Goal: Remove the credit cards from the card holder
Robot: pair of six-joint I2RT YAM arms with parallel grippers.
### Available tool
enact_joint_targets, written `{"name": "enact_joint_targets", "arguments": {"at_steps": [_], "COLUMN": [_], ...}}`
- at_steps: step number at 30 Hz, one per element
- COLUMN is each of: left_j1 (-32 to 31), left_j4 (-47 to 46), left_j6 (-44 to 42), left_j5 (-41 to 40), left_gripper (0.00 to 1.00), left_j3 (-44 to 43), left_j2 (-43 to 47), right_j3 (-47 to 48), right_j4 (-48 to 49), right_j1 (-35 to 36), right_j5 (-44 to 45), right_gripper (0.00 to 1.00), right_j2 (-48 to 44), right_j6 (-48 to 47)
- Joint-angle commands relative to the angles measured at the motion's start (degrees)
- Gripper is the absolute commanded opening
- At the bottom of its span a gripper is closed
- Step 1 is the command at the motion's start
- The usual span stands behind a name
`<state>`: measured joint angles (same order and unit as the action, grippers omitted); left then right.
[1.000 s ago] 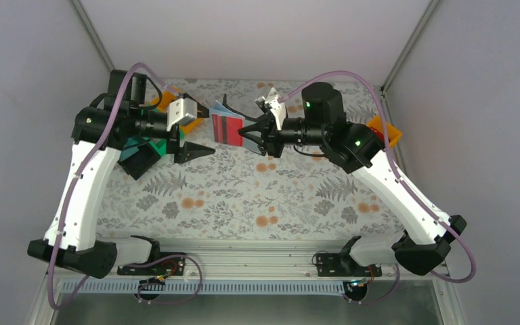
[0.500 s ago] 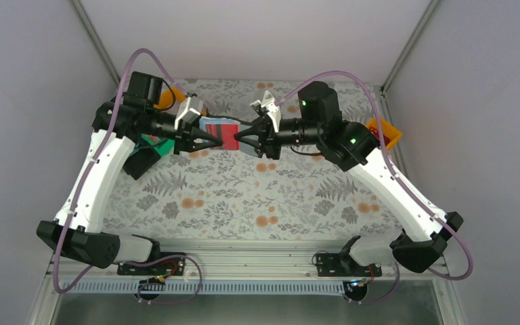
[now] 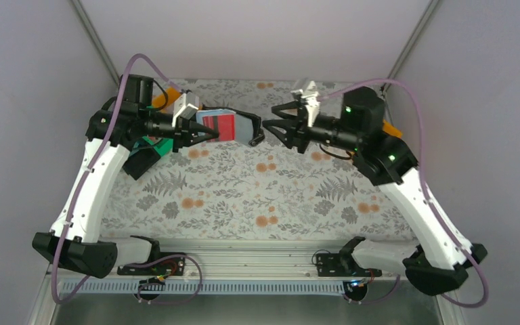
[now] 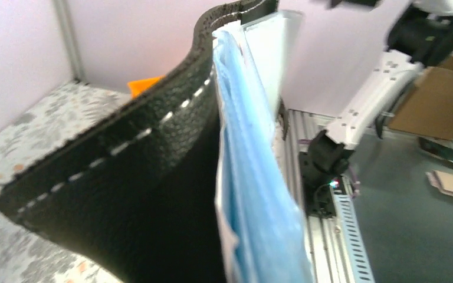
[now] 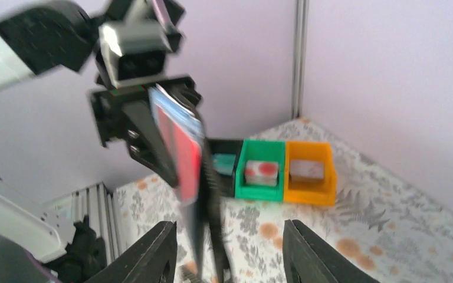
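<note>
So the left gripper (image 3: 200, 132) is clamped down on the left edge of the wallet (image 3: 242, 126) and holds it up off the table (image 3: 244, 196), out in the gap between the two arms. My guess is that's on purpose. Lying flat on the cloth, the wallet would just slide around when anything tugs on it, so one arm acts as the vise and the other can do the pulling.

The wallet is open with the inside showing from above, and the red card (image 3: 225, 126) is still sitting in its pocket. I can't make out the teal one for sure. The left wrist view is just black leather and grey-blue lining right up against the lens, so no help there. Gripping the wallet at the left edge also leaves the card and the right half free to get at.

The right gripper (image 3: 271, 128) has its fingers spread partway with nothing in them. It's just beside the wallet's right end, not touching, and pointed straight at it. Looks to me like it's lining up to pinch the red card. The tricky bit is probably catching only the thin card and not the floppy flap along with it.
</note>
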<state>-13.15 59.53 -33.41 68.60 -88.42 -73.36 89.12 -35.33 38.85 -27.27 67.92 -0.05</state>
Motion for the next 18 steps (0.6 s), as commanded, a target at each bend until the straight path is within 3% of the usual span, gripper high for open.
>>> {"name": "enact_joint_targets", "arguments": {"at_steps": [1,5,8,18], "left_j1": [0.8,0.8,0.8,0.8], "left_j4": [-7.6,-7.7,-7.0,2.3], "left_j6": [8.2,8.1,7.4,-5.2], "left_j5": [-6.1,-4.4,-3.4,9.1], "left_gripper": [0.02,0.02,0.02,0.02], "left_j3": [1.2,1.1,0.9,-1.1], "left_j2": [0.9,0.6,0.7,1.4], "right_j3": [-0.8,-5.2,-7.6,-6.9], "right_j4": [4.1,12.7,18.6,19.1], "right_j1": [-0.4,1.1,3.1,1.9], "right_j5": [1.7,-14.2,-21.5,-19.2], "right_gripper": [0.45,0.38,0.30,0.26], "right_j2": [-4.3,-2.0,2.0,8.0], "right_j6": [2.3,5.3,6.9,7.1]}}
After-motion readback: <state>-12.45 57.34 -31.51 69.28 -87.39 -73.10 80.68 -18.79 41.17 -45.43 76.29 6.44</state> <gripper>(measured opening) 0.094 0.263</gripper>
